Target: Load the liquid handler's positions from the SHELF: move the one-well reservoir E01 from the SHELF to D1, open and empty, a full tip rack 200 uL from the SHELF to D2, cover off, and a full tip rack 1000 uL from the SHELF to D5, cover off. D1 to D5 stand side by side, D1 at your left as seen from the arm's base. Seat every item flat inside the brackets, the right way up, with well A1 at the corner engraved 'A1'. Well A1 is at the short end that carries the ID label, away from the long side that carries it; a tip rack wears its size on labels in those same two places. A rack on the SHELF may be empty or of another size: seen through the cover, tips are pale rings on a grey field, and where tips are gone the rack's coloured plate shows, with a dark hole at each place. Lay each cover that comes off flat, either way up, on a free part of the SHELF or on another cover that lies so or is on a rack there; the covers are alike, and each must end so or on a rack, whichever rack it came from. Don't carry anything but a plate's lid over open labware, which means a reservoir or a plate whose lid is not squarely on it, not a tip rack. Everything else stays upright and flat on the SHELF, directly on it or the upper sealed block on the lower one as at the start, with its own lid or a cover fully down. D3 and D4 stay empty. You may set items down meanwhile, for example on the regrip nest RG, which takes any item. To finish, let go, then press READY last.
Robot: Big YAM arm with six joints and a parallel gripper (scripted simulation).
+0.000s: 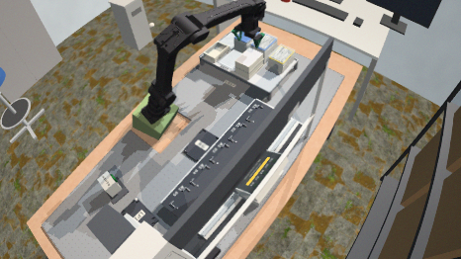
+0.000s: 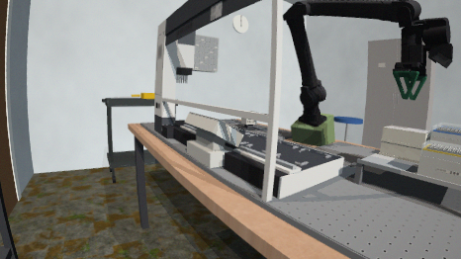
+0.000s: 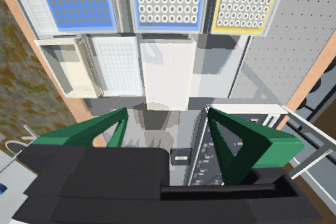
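Observation:
My gripper (image 3: pixel 167 111) is open and empty, high above the near edge of the SHELF; it also shows in the side view (image 2: pixel 410 86). In the wrist view the back row holds a blue rack (image 3: pixel 80 12) showing its plate with dark holes, a blue-edged rack (image 3: pixel 167 12) with pale rings, and a yellow rack (image 3: pixel 242 15) with pale rings. In front of them stand the open cream reservoir (image 3: pixel 70 67), a white lidded plate (image 3: pixel 117 65) and a white sealed block (image 3: pixel 167 72). The deck positions (image 1: pixel 218 153) hold no labware.
The liquid handler's dark frame (image 1: pixel 277 133) runs along the far side of the deck. A dark nest plate (image 1: pixel 198 147) lies beside the deck row. The arm's green base (image 1: pixel 155 119) stands at the table's near edge. A small box (image 1: pixel 110 184) sits near the table's left end.

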